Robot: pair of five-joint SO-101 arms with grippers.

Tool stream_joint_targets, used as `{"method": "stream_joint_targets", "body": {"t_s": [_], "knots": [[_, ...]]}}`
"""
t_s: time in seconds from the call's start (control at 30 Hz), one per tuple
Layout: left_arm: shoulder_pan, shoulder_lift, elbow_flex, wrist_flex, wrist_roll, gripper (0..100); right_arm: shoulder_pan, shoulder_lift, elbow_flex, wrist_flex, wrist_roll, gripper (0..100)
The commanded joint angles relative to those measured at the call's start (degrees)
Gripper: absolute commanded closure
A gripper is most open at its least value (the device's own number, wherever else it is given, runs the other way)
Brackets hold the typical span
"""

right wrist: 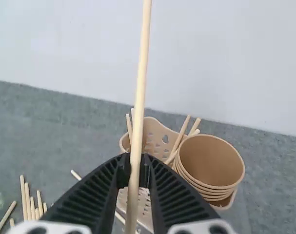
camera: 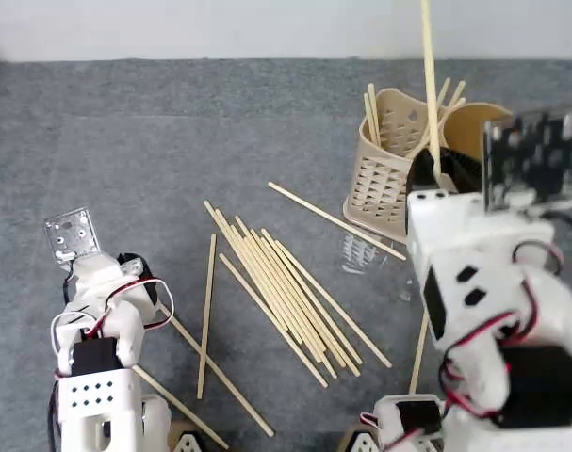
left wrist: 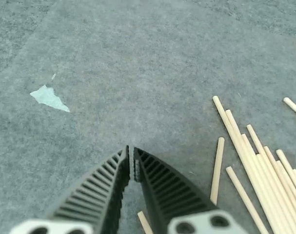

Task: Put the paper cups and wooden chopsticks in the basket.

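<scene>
Black right hand [right wrist: 134,161] clamped low on upright wooden chopstick [right wrist: 143,73], close by basket [right wrist: 155,139] and nested paper cups [right wrist: 211,163]; stick light, stiff, smooth, probably prone to pivot. Left hand [left wrist: 130,156] closed, empty; loose chopsticks [camera: 286,292] on desk [camera: 125,141], best pinched mid-length.

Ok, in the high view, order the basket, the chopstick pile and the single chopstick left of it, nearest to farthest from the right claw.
From the right claw:
1. Beige perforated plastic basket, right beside it.
2. Fanned pile of wooden chopsticks, mid-table.
3. Single wooden chopstick, left of the pile.
</scene>
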Motion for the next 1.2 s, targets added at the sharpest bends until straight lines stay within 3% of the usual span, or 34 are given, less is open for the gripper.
{"method": "stream_joint_targets", "body": {"t_s": [0.0,0.2,0.37,0.87,1.17], "knots": [[0.0,-1.05,-0.4,-1.23,-0.79,98,0.22,-13.58,17.93,-15.25,-0.88,99.1],[0.0,-1.05,-0.4,-1.23,-0.79,98,1.01,-31.43,48.0,-48.13,-0.79,99.1],[0.0,-1.05,-0.4,-1.23,-0.79,98,0.84,-28.62,58.02,-67.21,-0.88,99.1],[0.09,-1.05,-0.4,-1.23,-0.79,98,1.19,17.89,59.78,-121.27,-0.53,99.1],[0.09,-1.05,-0.4,-1.23,-0.79,98,4.97,38.02,58.11,-139.82,-0.44,99.0]]}}
